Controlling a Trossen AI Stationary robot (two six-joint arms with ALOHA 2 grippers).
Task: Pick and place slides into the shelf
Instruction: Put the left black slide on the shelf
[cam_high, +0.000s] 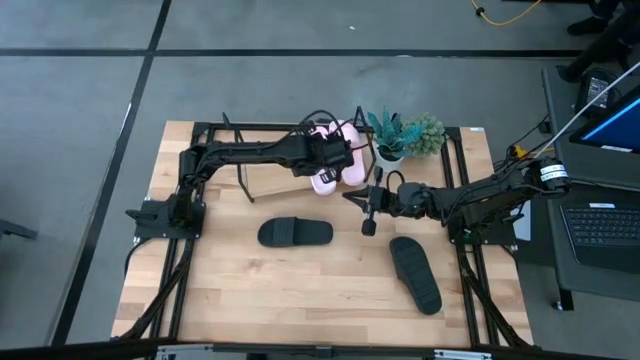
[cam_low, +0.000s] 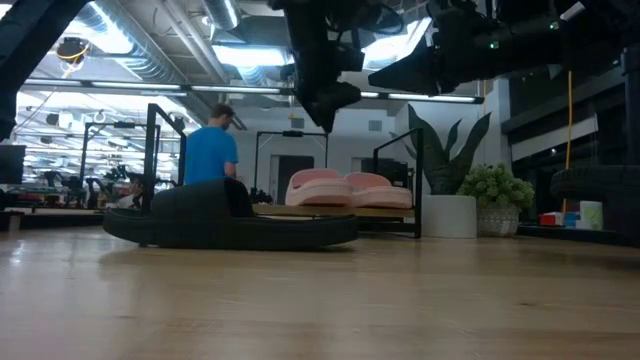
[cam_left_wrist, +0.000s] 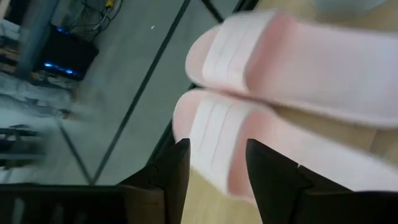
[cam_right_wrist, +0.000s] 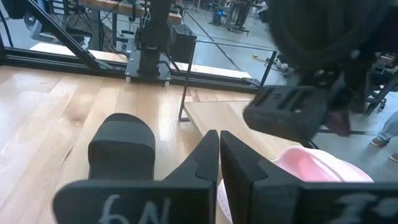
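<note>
Slides: two pink ones lie side by side on the shelf (cam_high: 275, 183) at the far side of the table, near pink slide (cam_left_wrist: 236, 149) and far pink slide (cam_left_wrist: 298, 62) touching only near the toes. The left gripper (cam_left_wrist: 214, 171) hangs just over the near pink one, its jaws part open and holding nothing, one finger on either side of the strap's edge. In the high view the left arm reaches across the shelf to that pair (cam_high: 335, 160). The right gripper (cam_high: 368, 222) hovers mid-table with its jaws pressed together, empty. One black slide (cam_high: 295, 232) lies flat on the table (cam_high: 230, 290) to its left, the other black slide (cam_high: 415, 272) lies angled nearer the front right. Two potted plants (cam_high: 405, 135) stand beside the shelf.
</note>
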